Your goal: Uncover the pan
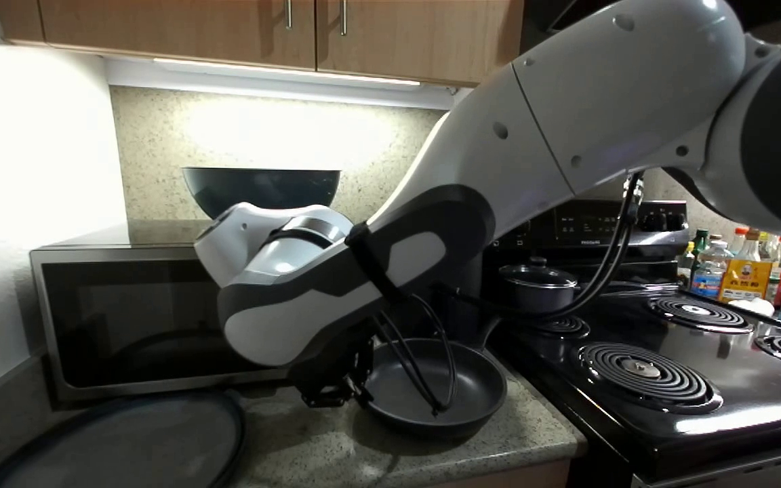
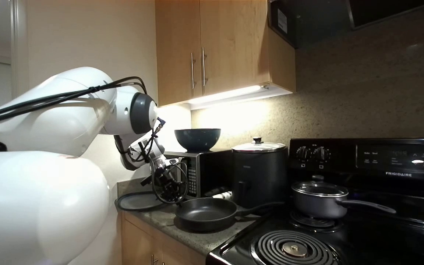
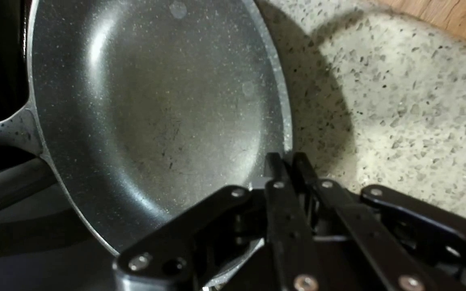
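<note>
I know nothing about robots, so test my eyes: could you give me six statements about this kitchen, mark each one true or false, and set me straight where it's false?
1. The pan has no lid on it. True.
2. A grey pot stands on the stove. True.
3. The grey pot is uncovered too. False: it has a glass lid on it.
4. The pan sits on the stove. False: it sits on the counter beside the stove.
5. The robot's fingers are closed. True.
6. The fingers are gripping the grey pot. False: they are closed on the pan's rim.
</note>
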Motion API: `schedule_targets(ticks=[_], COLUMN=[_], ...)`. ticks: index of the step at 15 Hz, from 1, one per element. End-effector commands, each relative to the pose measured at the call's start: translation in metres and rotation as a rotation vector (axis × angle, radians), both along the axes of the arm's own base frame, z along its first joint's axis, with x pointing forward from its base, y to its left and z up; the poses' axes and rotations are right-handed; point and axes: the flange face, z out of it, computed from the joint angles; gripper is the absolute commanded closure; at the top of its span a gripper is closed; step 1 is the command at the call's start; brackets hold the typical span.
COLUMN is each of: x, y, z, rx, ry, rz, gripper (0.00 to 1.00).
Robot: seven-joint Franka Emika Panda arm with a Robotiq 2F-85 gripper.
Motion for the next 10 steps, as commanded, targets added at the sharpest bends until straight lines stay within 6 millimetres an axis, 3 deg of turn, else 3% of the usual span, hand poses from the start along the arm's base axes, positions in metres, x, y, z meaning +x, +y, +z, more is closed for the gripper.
schedule_targets(ticks=[1,5,7,10], x=[0.004,0.002,-0.004,-0.016], y=[0.0,-0.003,-0.005,0.001], z=[-0.009,-0.009,0.009,0.059], rx=[-0.002,-0.026,-0.066,-0.109], ry=[0.057,0.1,0.087,0.025], rz=[0.032,0.024,0.007,-0.02], gripper=[0.62,0.35,0.22,0.03])
